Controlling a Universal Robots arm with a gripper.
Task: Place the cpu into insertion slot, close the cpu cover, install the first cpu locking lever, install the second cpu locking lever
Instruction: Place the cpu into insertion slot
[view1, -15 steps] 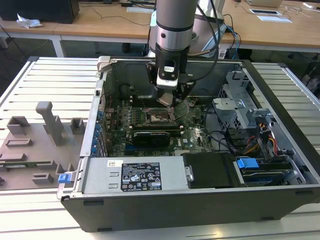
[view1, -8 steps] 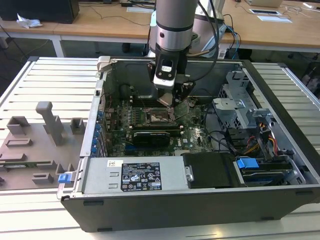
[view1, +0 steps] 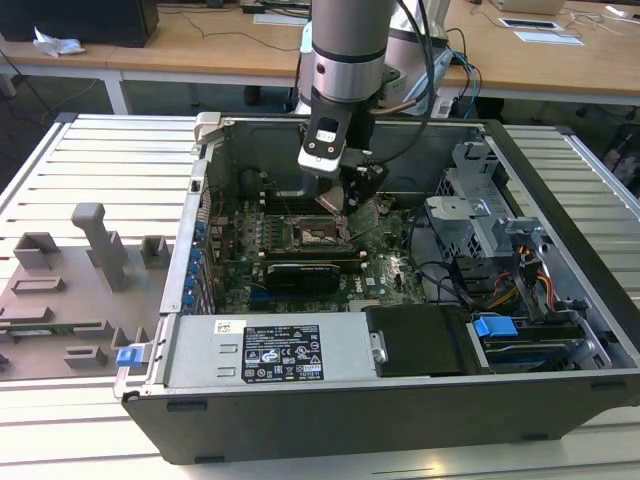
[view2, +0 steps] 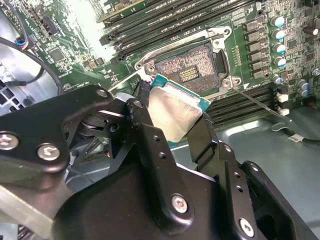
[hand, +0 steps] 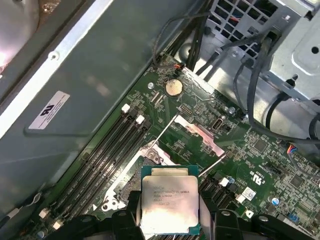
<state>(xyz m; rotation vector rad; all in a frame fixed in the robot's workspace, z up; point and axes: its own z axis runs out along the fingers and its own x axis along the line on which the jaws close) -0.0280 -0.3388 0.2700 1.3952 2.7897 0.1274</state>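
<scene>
Cpu (view2: 177, 112) (hand: 169, 205) sits pinched by its two opposite edges between the black fingers (view2: 145, 107) of the hand (view1: 345, 205) (view2: 172, 117) (hand: 170, 220), its dull metal top facing outward. The hand is clenched on it, close above one edge of the insertion slot (view1: 320, 237) (view2: 187, 67) (hand: 131, 179). In the second wrist view the chip looks tilted against the slot; whether it touches the rim I cannot tell. The slot's gold contact field lies bare, and the cpu cover (hand: 202, 136) is swung open, off to one side of the slot. A thin wire lever (view2: 255, 102) angles away from one corner of the slot. Long black memory slots (view2: 165, 20) (hand: 100, 150) run along both sides of it.

The slot sits on a green board inside an open computer case (view1: 560, 180), which lies flat on a pale, slatted metal surface (view1: 100, 160). Toward the exterior view's left of the slot, outside the case wall, a grey board with blocky fixtures (view1: 70, 280) rests on that surface. In front of the slot, toward the camera, are a long black card (view1: 300, 272) and then a silver power unit (view1: 270, 350). To the exterior view's right of the slot are bundled cables and a metal drive cage (view1: 480, 210). Behind the slot, past the arm, stands a wooden surface (view1: 200, 35) with papers on it.
</scene>
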